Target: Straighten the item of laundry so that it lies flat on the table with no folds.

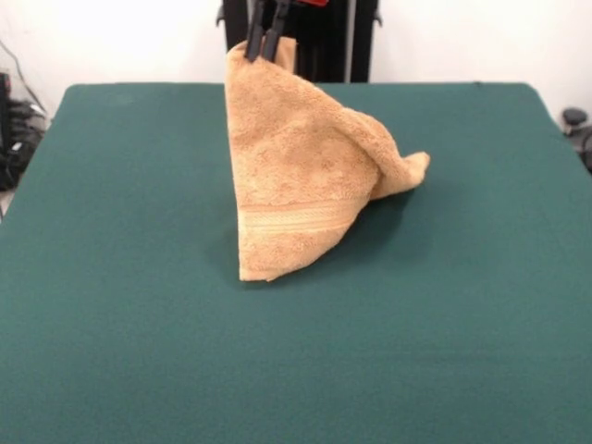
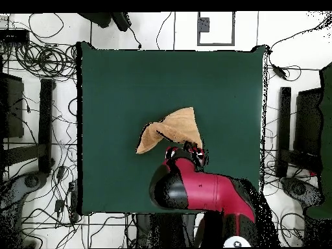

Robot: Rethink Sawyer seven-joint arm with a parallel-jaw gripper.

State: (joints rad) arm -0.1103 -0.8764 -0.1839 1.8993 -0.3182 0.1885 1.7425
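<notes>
Pinching the towel point(image 1: 296, 166) by a top corner, gripper point(image 1: 264, 51) holding it up tent-like, lower edge resting on green table point(image 1: 111, 305), cables point(image 2: 39, 58) strewn on white floor around.

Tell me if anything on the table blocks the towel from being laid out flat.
Nothing visible does. The gripper is shut on the towel at its top corner, holding it up in a peak while its lower edge rests on the table. In both views the green surface around it shows no other object.
</notes>
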